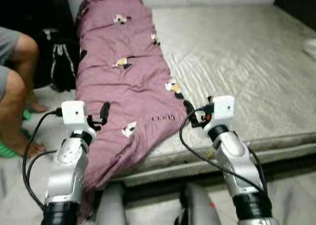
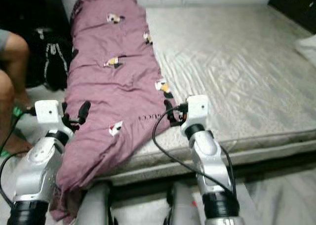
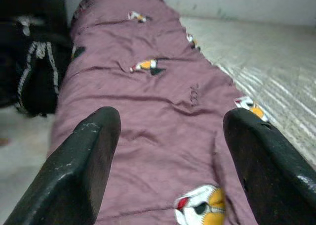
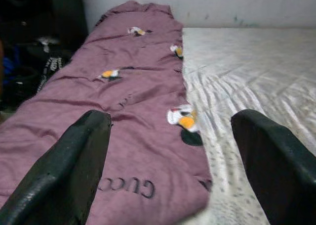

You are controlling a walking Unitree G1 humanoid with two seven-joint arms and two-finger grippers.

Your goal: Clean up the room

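One purple blanket lies lengthwise down the left side of the bed, its lower end drooping over the edge. Two grippers, left gripper and right gripper, hover spread above its near end. One black bag sits upper left beside a person's legs.

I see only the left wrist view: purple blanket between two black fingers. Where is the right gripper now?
Observer: The right gripper is at the blanket's right edge, open, near the printed letters.
Operator: Is the blanket fully on the mattress?
Observer: No. Its near end hangs over the mattress edge toward the floor, beside the left gripper.
Operator: Is somebody nearby?
Observer: Yes, a person's bare legs show left of the bed, next to a black bag.
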